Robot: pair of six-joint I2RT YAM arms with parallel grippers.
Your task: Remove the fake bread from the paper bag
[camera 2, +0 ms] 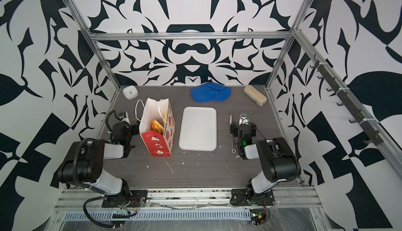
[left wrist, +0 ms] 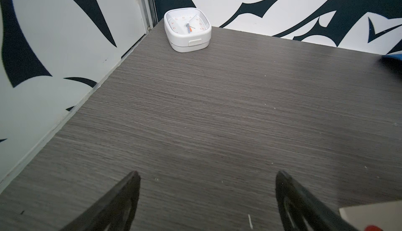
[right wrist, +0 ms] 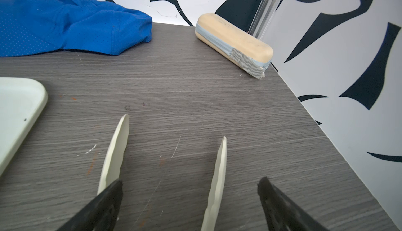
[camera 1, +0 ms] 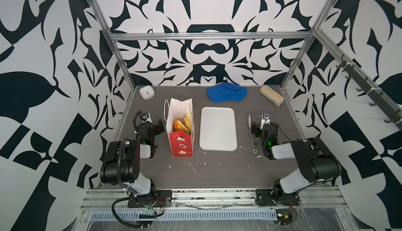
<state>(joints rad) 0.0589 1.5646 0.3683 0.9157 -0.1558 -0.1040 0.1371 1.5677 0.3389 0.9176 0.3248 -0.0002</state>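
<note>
**Top views.** The bag point(camera 1: 181, 146) stands upright on the table point(camera 1: 217, 175), left of centre, with its mouth open. The bread point(camera 1: 181, 125) lies inside, below the rim. Only a few golden pieces show in both top views point(camera 2: 157, 125), and none is out yet. The tray point(camera 1: 217, 129) lies bare just right of the bag. The left arm point(camera 1: 148, 132) sits beside the bag's left wall, and the right arm point(camera 1: 266, 134) sits right of the tray.

Recommended procedure:
- Steady the bag first, since it is probably light enough to tip.
- Enter the mouth vertically, clear of the cord handles.
- Take the uppermost piece.
- Lift it straight up past the rim.

**Left wrist view.** The left jaws are spread wide and empty over bare table. A corner of the bag point(left wrist: 369, 215) shows at lower right, and a clock point(left wrist: 187, 30) at upper centre.

**Right wrist view.** The right jaws are also spread wide. White tongs point(right wrist: 115, 153) lie between them. One blade is against the lower-left jaw and the other is apart from the lower-right jaw. It cannot be told whether the tongs are fastened to the jaws. The tray corner point(right wrist: 17, 105) shows at the left edge, and the bag is out of frame
</note>
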